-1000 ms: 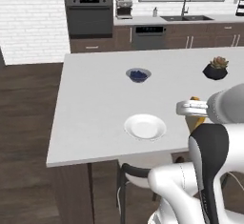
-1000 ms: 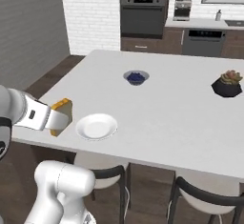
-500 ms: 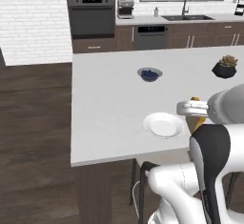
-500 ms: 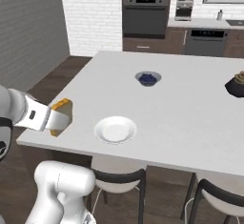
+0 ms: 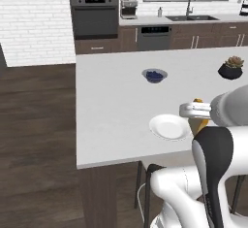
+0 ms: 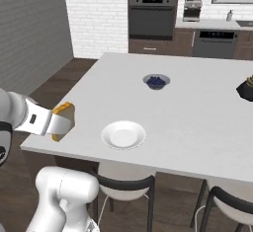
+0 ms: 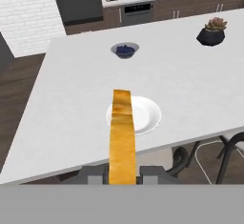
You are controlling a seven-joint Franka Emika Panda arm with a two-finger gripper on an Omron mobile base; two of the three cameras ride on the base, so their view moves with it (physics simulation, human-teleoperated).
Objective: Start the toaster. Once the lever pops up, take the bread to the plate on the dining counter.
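Observation:
The bread (image 7: 122, 132), a tan slice with a brown crust, is seen edge-on in the hand view, with my gripper (image 7: 122, 173) shut on it. In the right base view the bread (image 6: 64, 115) hangs in my gripper (image 6: 58, 126) off the near left corner of the dining counter (image 6: 197, 112). The round white plate (image 6: 123, 135) lies on the counter to the right of it. In the left base view the bread (image 5: 199, 123) sits just right of the plate (image 5: 168, 126). The plate (image 7: 145, 116) lies ahead of the slice's far end. The toaster is out of view.
A small grey bowl (image 6: 156, 81) with blue contents stands mid-counter, and a potted plant (image 5: 231, 68) stands at the right side. Dark stools (image 6: 123, 186) are tucked under the near edge. An oven (image 5: 94, 16) and sink counter line the back wall.
The whole scene has shifted right in both base views, so the base has moved along the counter. The bread stays in the gripper, and the plate now lies closer to it.

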